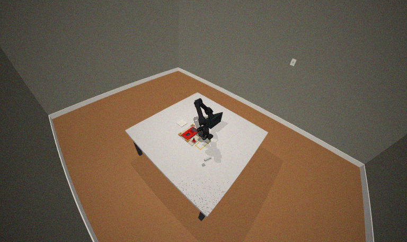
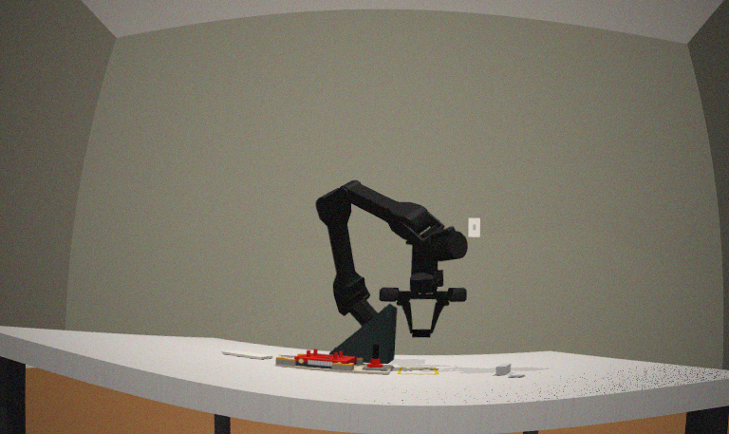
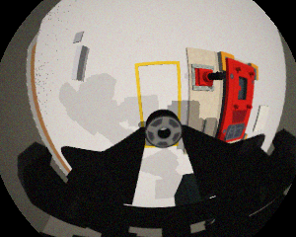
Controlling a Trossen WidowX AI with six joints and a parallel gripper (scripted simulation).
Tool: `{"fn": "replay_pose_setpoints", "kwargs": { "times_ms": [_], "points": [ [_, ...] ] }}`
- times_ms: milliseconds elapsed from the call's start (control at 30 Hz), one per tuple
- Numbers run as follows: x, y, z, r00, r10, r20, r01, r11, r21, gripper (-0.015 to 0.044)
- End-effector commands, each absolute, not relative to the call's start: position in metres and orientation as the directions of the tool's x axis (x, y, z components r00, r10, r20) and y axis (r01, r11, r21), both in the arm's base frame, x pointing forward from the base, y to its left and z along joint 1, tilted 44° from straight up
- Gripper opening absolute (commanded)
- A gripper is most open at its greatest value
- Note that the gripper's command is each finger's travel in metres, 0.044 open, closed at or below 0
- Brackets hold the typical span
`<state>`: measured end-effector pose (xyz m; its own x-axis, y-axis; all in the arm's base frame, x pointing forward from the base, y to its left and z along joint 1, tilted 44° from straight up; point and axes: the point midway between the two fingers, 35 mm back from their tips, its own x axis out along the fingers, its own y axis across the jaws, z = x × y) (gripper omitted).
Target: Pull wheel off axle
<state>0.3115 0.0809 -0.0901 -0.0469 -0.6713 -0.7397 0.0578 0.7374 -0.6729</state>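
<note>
While the gripper (image 2: 420,332) hangs well above the table (image 2: 564,386), clamped on the grey wheel (image 3: 163,132) and clear of the axle (image 2: 375,350), it should centre over the yellow marked area (image 3: 158,95), descend straight, then open only once the wheel rests flat.

Gripper (image 2: 420,332) well above table (image 2: 160,365), wheel (image 3: 163,132) between fingers; marked area (image 2: 418,370) on table below gripper; axle (image 2: 375,352) upright on base plate (image 2: 383,369) just left of marked area; tray (image 2: 322,361) further left; small block (image 2: 503,368) well right.
</note>
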Motion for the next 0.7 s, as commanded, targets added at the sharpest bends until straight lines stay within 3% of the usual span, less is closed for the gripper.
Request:
{"fn": "replay_pose_setpoints", "kwargs": {
  "times_ms": [0, 400, 667],
  "points": [
    [0.311, 0.067, -0.104, -0.053, -0.676, -0.735, 0.052, 0.733, -0.678, 0.0],
    [0.305, 0.024, -0.148, -0.053, -0.679, -0.732, 0.053, 0.73, -0.681, 0.0],
    [0.304, 0.026, -0.145, -0.062, -0.678, -0.733, 0.056, 0.73, -0.681, 0.021]
  ]
}}
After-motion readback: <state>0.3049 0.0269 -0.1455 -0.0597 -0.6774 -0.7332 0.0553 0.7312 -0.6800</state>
